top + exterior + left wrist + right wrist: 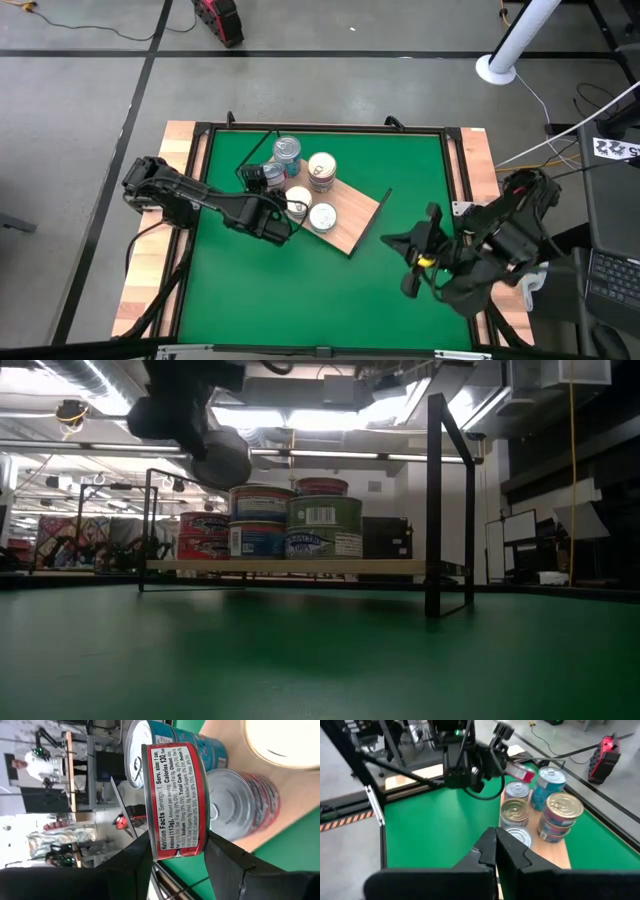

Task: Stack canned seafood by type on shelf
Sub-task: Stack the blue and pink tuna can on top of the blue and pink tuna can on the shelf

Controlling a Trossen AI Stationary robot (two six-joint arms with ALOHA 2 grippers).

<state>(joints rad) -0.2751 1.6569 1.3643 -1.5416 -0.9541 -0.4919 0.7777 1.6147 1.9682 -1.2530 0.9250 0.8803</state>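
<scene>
Left gripper [268, 219] poised over the near-left edge of the shelf [350, 220], fingers [125, 870] clamped on a red-labelled tin [174, 800] turned on its side, nutrition panel facing the wrist camera, lifted clear of the board. Just beyond that tin, still at the shelf's left part: a blue-labelled tin [200, 742] and a silver-lidded tin with a red side [240, 807]. On the shelf itself, a cluster of tins: a tall blue stack [287, 150] at the far-left corner, a cream-gold-lidded stack [321, 170] right of it, two-tin stacks nearer the front, one silver-lidded [322, 216]. From table height, stacks two tins high, blue [262, 520] beside green-labelled [325, 525], red ones [205, 532] behind. Shelf set askew on the green table [300, 300], raised on a dark frame. Well right of the shelf, near the table's right edge, right gripper [412, 262] moving above the mat, fingers [487, 845] pressed together on nothing.
</scene>
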